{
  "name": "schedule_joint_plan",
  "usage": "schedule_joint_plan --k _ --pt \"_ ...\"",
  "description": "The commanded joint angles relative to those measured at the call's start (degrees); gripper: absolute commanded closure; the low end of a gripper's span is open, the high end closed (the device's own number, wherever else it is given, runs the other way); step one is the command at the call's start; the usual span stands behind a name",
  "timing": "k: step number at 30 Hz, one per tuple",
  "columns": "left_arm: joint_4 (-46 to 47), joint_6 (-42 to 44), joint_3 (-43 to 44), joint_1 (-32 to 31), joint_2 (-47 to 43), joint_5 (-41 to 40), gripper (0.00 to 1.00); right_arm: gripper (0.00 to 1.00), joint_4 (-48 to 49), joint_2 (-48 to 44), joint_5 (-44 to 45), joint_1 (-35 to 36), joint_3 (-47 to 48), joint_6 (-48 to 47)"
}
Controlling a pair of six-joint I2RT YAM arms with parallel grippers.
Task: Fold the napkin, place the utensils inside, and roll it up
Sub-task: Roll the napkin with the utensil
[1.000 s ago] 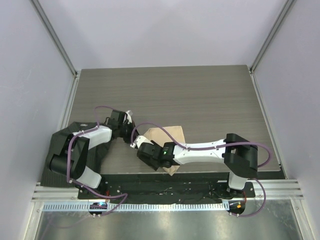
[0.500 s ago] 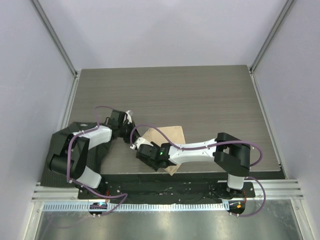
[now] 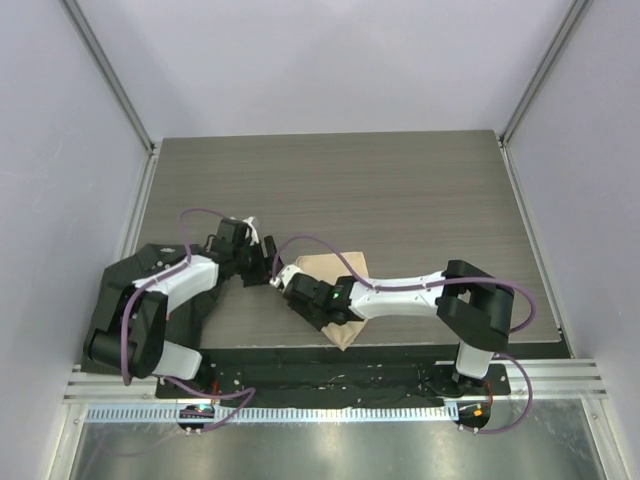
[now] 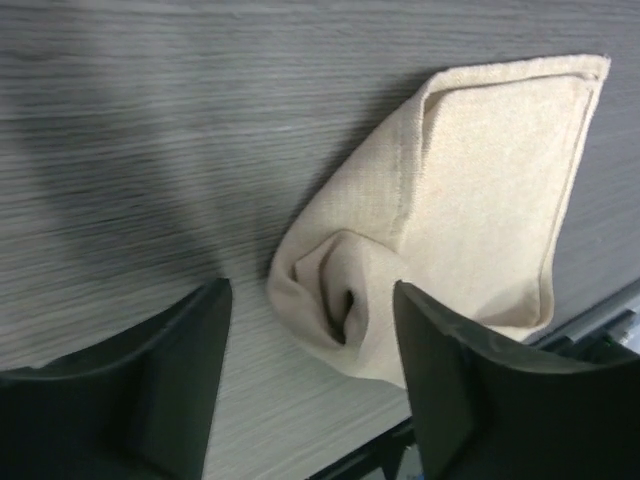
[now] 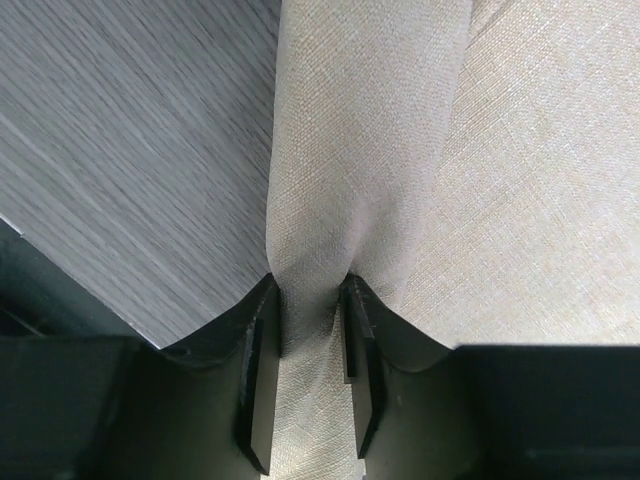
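The beige napkin [image 3: 345, 268] lies folded near the table's front middle, mostly under my right arm. In the left wrist view the napkin [image 4: 490, 200] has one end rolled into a loose tube. My left gripper [image 4: 310, 300] stands open around that rolled end, its fingers apart from the cloth. In the top view the left gripper [image 3: 268, 265] sits just left of the napkin. My right gripper [image 3: 293, 283] is low over the napkin's left end. In the right wrist view the right gripper [image 5: 312, 330] pinches a rolled ridge of the napkin [image 5: 520, 150]. The utensils are hidden.
A dark ribbed cloth [image 3: 130, 275] lies at the near left under my left arm. A black strip [image 3: 400, 352] runs along the table's front edge [image 3: 250, 345], right in front of the napkin. Metal posts and walls bound the table on both sides.
My left gripper has opened and let go of the napkin's rolled end. My right gripper has closed on the rolled ridge and shifted slightly down toward the table.
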Motion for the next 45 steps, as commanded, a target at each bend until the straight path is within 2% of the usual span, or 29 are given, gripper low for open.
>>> schedule_joint_plan --k 1,4,11,15,21,32,35,36,39,43,45 --pt "-3.05 0.1 -1.67 0.11 -5.56 -7.87 0.26 0.68 3.86 1.04 -18.13 -2.55 -6.05 1.23" --pt "-2.36 -0.68 -3.35 0.11 -9.6 -10.51 0.19 0.71 6.59 -0.72 -26.13 -4.14 -8.07 1.84" --pt "5.54 -2.45 -11.6 0.11 -20.58 -8.06 0.16 0.73 15.2 -3.53 -43.01 -10.64 -12.65 4.74" --pt "7.23 -2.36 -14.07 0.11 -23.42 -4.55 0.16 0.73 19.42 -3.02 -46.64 -14.77 -14.58 5.71" --pt "8.72 -3.06 -16.27 0.11 -24.12 -2.7 0.23 0.73 20.13 1.2 -51.65 -18.29 -13.62 5.72" --pt "11.43 -3.41 -18.9 0.11 -22.89 -2.17 0.55 0.73 21.71 6.22 -54.21 -21.37 -12.48 6.77" --pt "13.11 -2.98 -19.35 0.11 -20.8 -2.26 0.72 0.73 21.63 6.57 -54.12 -21.55 -12.04 6.94" --pt "12.94 -2.8 -19.17 0.11 -20.09 -2.43 0.83 0.73 21.63 6.4 -53.95 -21.55 -11.86 6.94" --pt "11.37 -2.45 -17.86 0.11 -17.01 -3.22 1.0 0.7 20.31 4.38 -52.11 -21.72 -11.42 7.12" --pt "10.39 -2.27 -16.36 0.11 -15.77 -4.19 1.0 0.61 15.31 -0.27 -47.89 -21.55 -8.97 6.77" --pt "7.77 -1.83 -15.66 0.11 -15.77 -4.72 1.0 0.52 12.06 -3.95 -45.09 -21.29 -7.3 6.16"
